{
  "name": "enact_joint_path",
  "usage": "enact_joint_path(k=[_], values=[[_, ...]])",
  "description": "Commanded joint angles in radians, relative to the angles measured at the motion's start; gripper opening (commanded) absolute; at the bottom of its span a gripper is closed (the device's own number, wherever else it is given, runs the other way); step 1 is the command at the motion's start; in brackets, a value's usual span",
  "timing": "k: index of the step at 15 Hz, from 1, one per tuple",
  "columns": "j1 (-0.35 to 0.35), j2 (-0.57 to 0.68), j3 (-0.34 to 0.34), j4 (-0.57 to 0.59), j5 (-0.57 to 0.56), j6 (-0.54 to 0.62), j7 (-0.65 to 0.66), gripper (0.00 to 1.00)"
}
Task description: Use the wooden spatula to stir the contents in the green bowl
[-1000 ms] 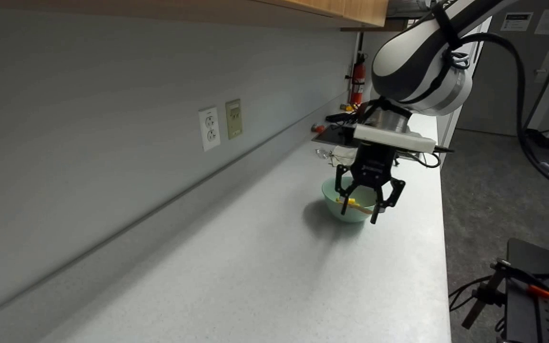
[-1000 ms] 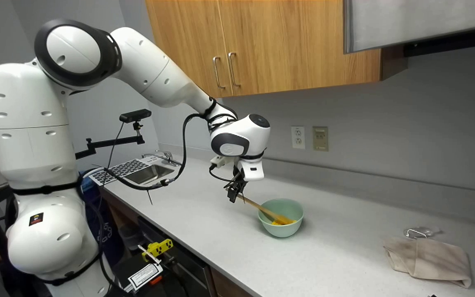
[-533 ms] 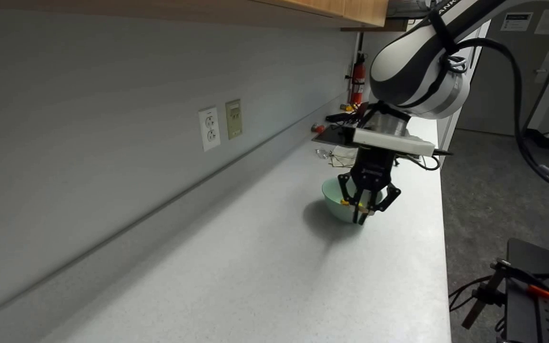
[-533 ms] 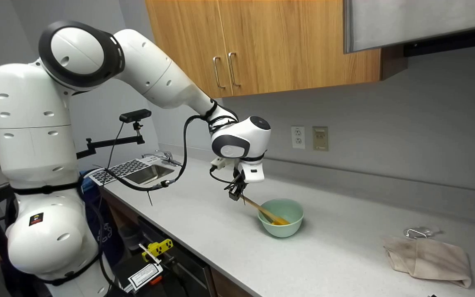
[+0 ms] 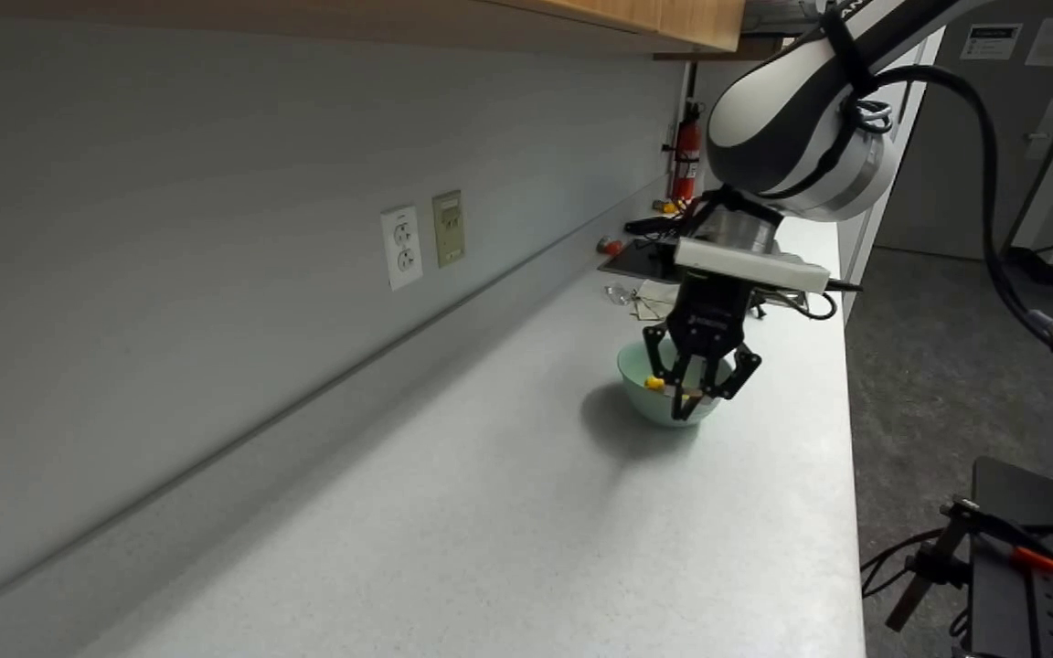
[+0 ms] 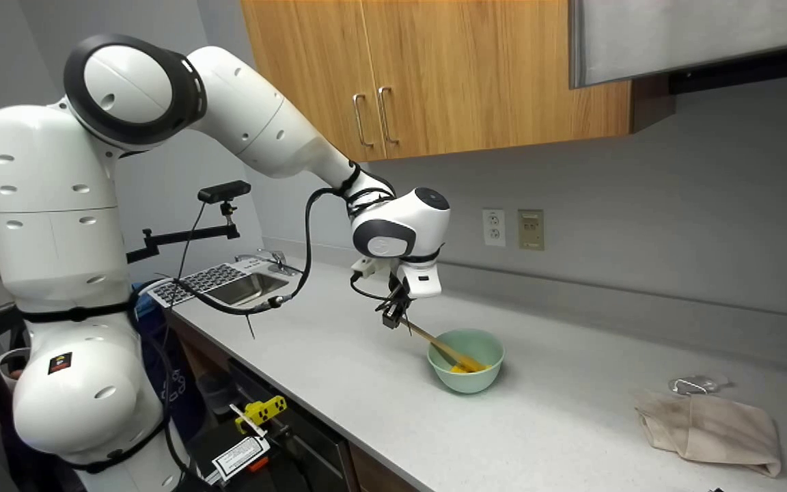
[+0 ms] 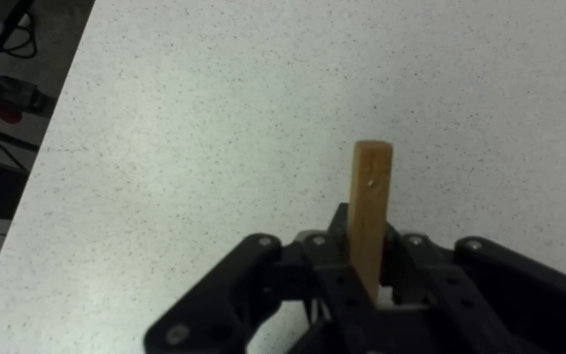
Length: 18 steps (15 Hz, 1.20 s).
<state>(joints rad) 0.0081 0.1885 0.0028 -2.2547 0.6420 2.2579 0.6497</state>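
The pale green bowl [image 6: 468, 387] stands upright on the counter in both exterior views, with yellow pieces [image 5: 654, 383] inside. Leaning over its rim is the wooden spatula [image 6: 434, 342], its head down in the bowl and its handle slanting up to my gripper [image 6: 399, 321]. In the wrist view the handle [image 7: 370, 191] passes between the fingers of my gripper [image 7: 367, 231], which are shut on it, and its end sticks out beyond them. An exterior view shows the gripper [image 5: 684, 409] in front of the bowl [image 5: 634, 395], covering part of it.
A folded beige cloth [image 6: 711, 430] and a small clear item [image 6: 695, 385] lie farther along the counter. The wall with outlets [image 6: 494, 227] runs behind, and wooden cabinets [image 6: 468, 75] hang above. A sink [image 6: 246, 288] lies at the far end.
The gripper's fingers have come together from open and shut on the spatula handle. The gripper has risen slightly in the last half second. The bowl has stayed in place.
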Motion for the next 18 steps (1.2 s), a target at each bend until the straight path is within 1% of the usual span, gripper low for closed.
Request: enact_joint_path(k=[1,5,8,12,15,16,18], values=[[-0.005,-0.031,-0.007,0.016,0.004,-0.005,-0.046,0.02],[-0.021,-0.046,-0.010,0.032,0.081,-0.034,-0.075,0.02],[-0.025,-0.062,-0.018,0.026,0.120,-0.070,-0.069,0.02],[-0.030,-0.107,-0.034,0.016,0.103,-0.117,-0.057,0.02],[-0.028,-0.146,-0.042,0.002,0.079,-0.111,-0.061,0.02],[-0.032,-0.151,-0.044,0.005,0.095,-0.138,-0.068,0.02],[-0.035,-0.146,-0.048,0.004,0.103,-0.150,-0.069,0.02]])
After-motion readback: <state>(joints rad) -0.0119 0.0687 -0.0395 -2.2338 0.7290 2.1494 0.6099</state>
